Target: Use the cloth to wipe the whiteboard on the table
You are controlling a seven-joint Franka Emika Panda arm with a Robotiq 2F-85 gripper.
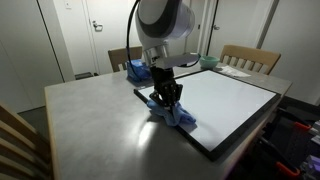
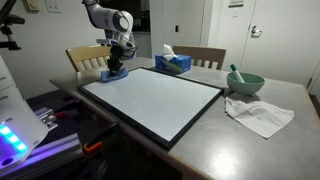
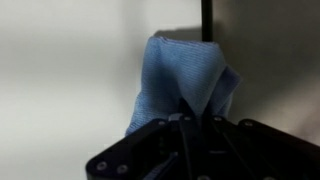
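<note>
The hand [image 1: 168, 98] pointed steeply down at the blue cloth [image 1: 175, 115], its fingers drawn narrow and pinched on a raised fold. In the wrist view the cloth bunched up just beyond the fingertips. The cloth lay mostly on the white surface at the black-framed edge of the whiteboard [image 1: 228, 100], about midway along it, and seemed to overlap the frame, though that was hard to tell. Nearly all of the white surface spread away from the hand to one side, toward the tissue box [image 2: 172, 62] and the green bowl [image 2: 245, 82] in an exterior view. By my judgement, the wipe would have to carry the cloth inward from that edge, across the board.
</note>
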